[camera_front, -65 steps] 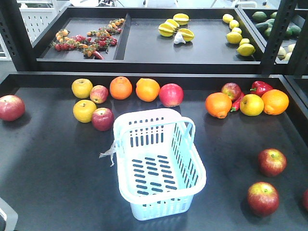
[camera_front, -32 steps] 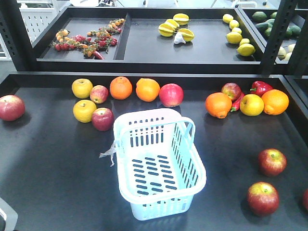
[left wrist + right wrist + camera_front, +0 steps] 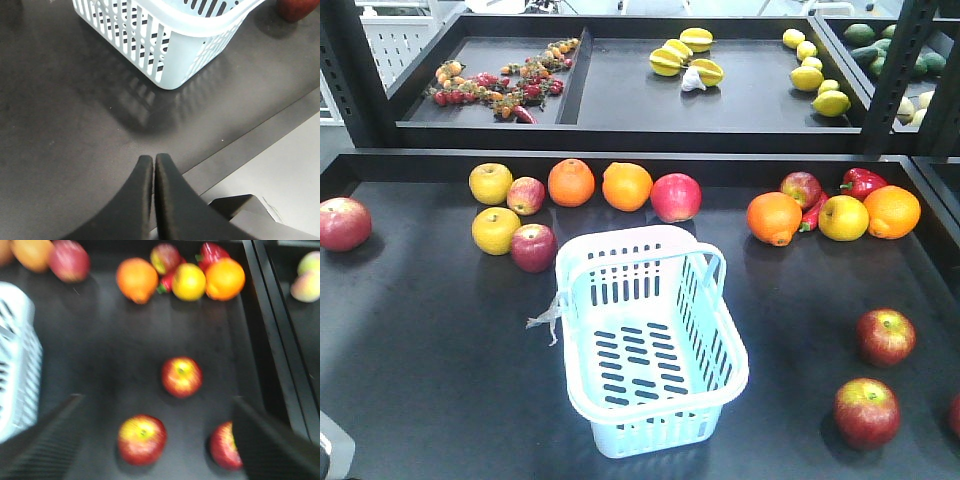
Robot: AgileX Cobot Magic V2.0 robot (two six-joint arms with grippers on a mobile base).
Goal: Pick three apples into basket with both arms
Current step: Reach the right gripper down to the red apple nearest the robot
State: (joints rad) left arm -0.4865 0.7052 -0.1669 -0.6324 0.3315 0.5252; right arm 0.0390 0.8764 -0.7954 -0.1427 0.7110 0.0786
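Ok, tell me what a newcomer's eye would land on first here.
The empty pale blue basket stands out at the centre of the dark table. Three red apples lie to its right, framed by the open right gripper in its wrist view. Oranges line the back.

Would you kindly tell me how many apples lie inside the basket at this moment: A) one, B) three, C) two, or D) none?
D: in the front view the basket shows only its bare slotted bottom, with nothing lying in it.
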